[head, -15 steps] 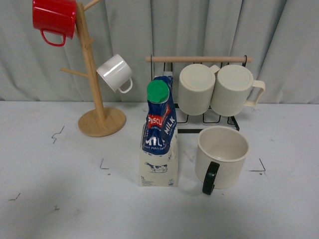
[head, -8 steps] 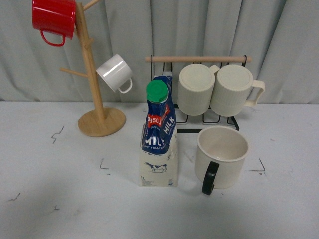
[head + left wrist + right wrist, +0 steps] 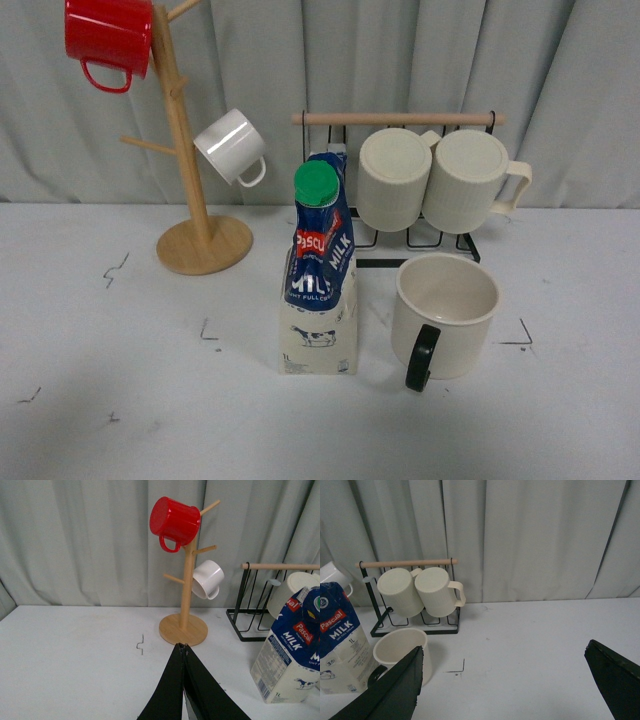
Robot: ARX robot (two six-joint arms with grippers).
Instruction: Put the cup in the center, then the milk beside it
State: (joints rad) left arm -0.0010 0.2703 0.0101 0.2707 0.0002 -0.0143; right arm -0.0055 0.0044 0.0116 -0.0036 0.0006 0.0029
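The cup (image 3: 447, 313), a wide cream mug with a black loop handle facing the front, stands upright on the white table right of centre. It also shows in the right wrist view (image 3: 400, 652). The milk (image 3: 320, 272), a blue-topped carton with a green cap, stands upright just left of the cup, apart from it, and shows in the left wrist view (image 3: 292, 647) and the right wrist view (image 3: 340, 640). My left gripper (image 3: 183, 646) is shut and empty, left of the milk. My right gripper (image 3: 502, 652) is open and empty, right of the cup. Neither gripper shows in the front view.
A wooden mug tree (image 3: 190, 190) at the back left holds a red mug (image 3: 108, 38) and a small white mug (image 3: 232, 146). A black wire rack (image 3: 400, 180) behind the cup holds two ribbed cream mugs (image 3: 440, 180). Grey curtains hang behind the table.
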